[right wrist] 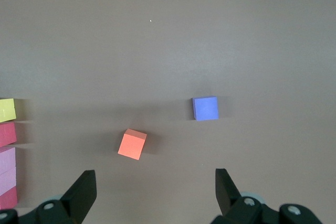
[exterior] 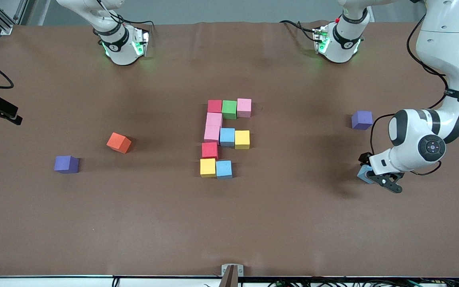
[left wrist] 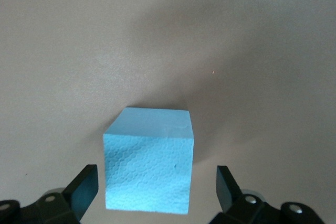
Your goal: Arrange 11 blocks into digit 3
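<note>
Ten blocks were seen joined at mid-bench as an unfinished digit 3 (exterior: pixel 224 137), read mirrored like an "E". Going across the front view, the right pincer (right wrist: pixel 152 192) was found held high, its fingers spread wide and empty, over the right arm's end of the bench; there a purple cube (exterior: pixel 66 164) and an orange cube (exterior: pixel 119 142) were lying apart from each other. In the figure, the row farthest from the camera was made of a red block (exterior: pixel 214 106), a green block (exterior: pixel 229 109) and a pink block (exterior: pixel 244 107); the middle row was made up of pink, blue and yellow, and only yellow and blue were set in the nearest row. A second purple cube (exterior: pixel 361 120) was noted toward the left arm's end. The eleventh block (left wrist: pixel 149 159), light blue, was seen on the bench nearer the camera than that cube, well apart from the figure. It was framed by the left pincer (left wrist: pixel 156 190), lowered around it, with the fingers wide apart and not touching its sides.
</note>
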Tool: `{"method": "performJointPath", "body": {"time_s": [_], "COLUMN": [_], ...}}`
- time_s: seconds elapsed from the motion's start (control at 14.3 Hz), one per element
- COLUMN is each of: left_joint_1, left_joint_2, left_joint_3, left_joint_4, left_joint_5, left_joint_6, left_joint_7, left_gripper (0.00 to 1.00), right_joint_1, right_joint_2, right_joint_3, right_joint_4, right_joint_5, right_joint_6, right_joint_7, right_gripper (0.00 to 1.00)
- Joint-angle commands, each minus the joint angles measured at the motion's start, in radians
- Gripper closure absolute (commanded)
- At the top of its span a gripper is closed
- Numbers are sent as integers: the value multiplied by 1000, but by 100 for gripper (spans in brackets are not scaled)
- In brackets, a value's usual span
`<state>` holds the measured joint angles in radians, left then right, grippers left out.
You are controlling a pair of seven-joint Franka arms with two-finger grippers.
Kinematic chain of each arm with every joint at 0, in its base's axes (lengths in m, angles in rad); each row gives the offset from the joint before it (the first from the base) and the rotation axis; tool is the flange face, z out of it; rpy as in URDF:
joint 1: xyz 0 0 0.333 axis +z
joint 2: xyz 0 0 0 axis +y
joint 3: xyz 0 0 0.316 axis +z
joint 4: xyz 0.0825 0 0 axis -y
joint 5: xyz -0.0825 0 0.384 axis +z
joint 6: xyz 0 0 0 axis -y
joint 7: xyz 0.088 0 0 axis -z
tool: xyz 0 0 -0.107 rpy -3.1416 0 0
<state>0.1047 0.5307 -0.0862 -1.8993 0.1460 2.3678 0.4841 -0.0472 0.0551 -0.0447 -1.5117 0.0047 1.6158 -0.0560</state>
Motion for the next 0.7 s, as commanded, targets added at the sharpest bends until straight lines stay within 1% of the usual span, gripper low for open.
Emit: {"method": "performJointPath", "body": {"time_s": [0.0,0.07,0.14,0.35,0.42,0.49,0.56,0.63], "left_joint_1": [7,7,9,9,9,6,4,3], "left_joint_2": [-15,-14,-12,-2,2,2,2,2], "left_joint_3": [-3,-1,-1,-1,-1,-1,-3,-3], "left_joint_4": [-41,-41,-41,-50,-47,-46,-41,-35], "left_joint_5": [21,21,21,21,21,21,20,20], "left_joint_6": [45,48,54,85,88,91,91,91], "left_joint_7": [11,11,11,11,10,4,-1,-2], "left_gripper": [1,1,3,14,20,29,45,57], "right_joint_1": [-19,-19,-19,-22,-22,-22,-22,-23], "right_joint_2": [-23,-23,-23,-23,-23,-23,-23,-23], "right_joint_3": [20,20,20,20,20,20,19,19], "right_joint_4": [-22,-22,-22,-19,-18,-18,-18,-18], "right_joint_5": [-6,-6,-6,-6,-6,-6,-6,-6], "right_joint_6": [7,6,6,9,9,9,9,9], "right_joint_7": [11,13,11,13,13,13,13,13], "right_gripper": [0,0,0,0,0,0,0,0]}}
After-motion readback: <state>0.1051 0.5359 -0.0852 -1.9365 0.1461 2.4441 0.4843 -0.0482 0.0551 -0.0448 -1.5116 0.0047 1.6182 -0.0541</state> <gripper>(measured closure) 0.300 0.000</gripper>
